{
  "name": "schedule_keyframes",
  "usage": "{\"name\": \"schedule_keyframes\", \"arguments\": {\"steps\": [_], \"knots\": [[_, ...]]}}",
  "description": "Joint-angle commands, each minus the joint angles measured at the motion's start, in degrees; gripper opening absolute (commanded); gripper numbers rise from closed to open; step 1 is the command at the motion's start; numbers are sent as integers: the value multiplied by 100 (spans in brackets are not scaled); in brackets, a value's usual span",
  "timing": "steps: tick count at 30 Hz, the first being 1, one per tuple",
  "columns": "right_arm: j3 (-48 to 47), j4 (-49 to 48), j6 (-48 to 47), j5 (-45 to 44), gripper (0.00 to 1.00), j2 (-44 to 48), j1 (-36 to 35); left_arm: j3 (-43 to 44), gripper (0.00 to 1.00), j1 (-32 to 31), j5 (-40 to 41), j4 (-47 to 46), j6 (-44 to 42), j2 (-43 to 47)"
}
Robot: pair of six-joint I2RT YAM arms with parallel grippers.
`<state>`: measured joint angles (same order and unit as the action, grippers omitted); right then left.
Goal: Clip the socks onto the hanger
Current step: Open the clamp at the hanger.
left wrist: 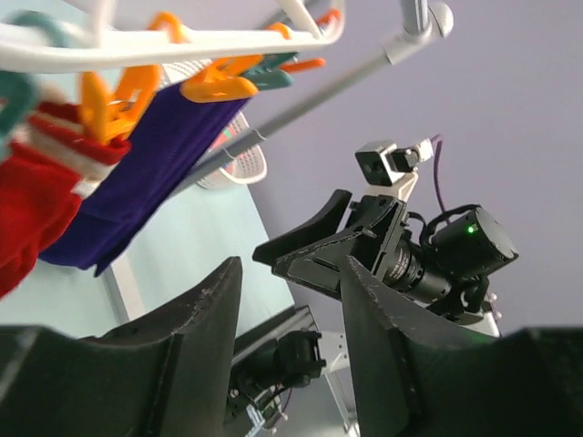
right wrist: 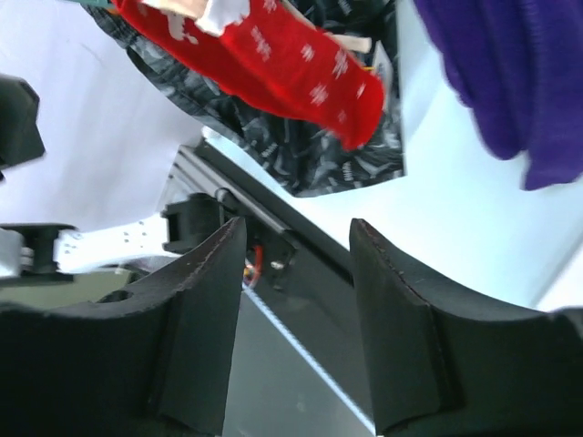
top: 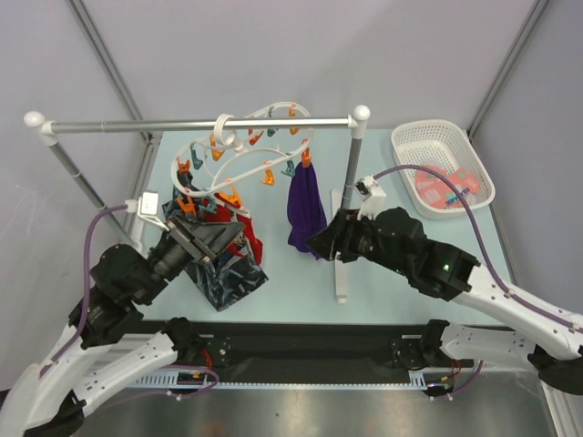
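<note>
The white oval hanger (top: 239,157) hangs from the rail with orange and teal clothespins. A red sock (top: 249,233) with white marks hangs from it, also in the left wrist view (left wrist: 25,211) and the right wrist view (right wrist: 290,66). My left gripper (top: 226,242) stands open beside the red sock, nothing between its fingers (left wrist: 205,314). My right gripper (top: 317,242) is open too, just right of the purple cloth's lower end, and is empty (right wrist: 296,238). A salmon-pink sock (top: 443,188) lies in the basket.
A purple cloth (top: 306,206) and a navy marbled cloth (top: 228,275) hang from the hanger. The grey rail (top: 196,125) with white ball ends spans the back, its right post (top: 347,196) beside my right gripper. A white basket (top: 419,138) sits at the back right.
</note>
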<state>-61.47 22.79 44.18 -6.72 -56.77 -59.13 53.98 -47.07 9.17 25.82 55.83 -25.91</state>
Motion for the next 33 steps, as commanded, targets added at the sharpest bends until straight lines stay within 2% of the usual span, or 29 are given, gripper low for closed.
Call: {"name": "schedule_keyframes", "arguments": {"steps": [1,5,11,15,17,20,22,23,24,26,27,33], "knots": [[257,324,-761,-312,53,429,-19,-54,51,-13,-784,-788,-222,-440],[645,-63,-990,-479,47,887,-19,-194,47,-13,-1189,-1465,-388,-871],[567,-371,-1262,-471,45,1282,51,-721,42,-179,-294,-2379,-1415,-837],[496,-161,-1534,-488,46,1353,95,-774,45,-206,67,-2415,-1918,-863],[513,-239,-1675,-357,50,1327,165,-827,52,-206,102,-2538,-1988,-924],[566,-695,-1992,143,58,1170,262,-862,54,-206,50,-2565,-1875,-925],[732,-1406,-2359,599,63,1072,323,-993,54,-206,-20,-2739,-1866,-820],[820,-1704,-2553,793,68,1037,332,-1055,54,-206,-20,-2741,-1779,-671],[917,-2464,-2755,960,70,958,324,-1125,54,-206,-3,-2749,-1717,-591],[1268,-3128,-3292,1137,73,861,324,-1363,54,-197,67,-2749,-1437,-390],[1374,-3792,-3450,1199,74,722,324,-1450,55,-197,120,-2749,-1322,-197],[2077,-6176,-4959,1832,69,19,227,-1750,57,-197,147,-2461,-776,349]]}}
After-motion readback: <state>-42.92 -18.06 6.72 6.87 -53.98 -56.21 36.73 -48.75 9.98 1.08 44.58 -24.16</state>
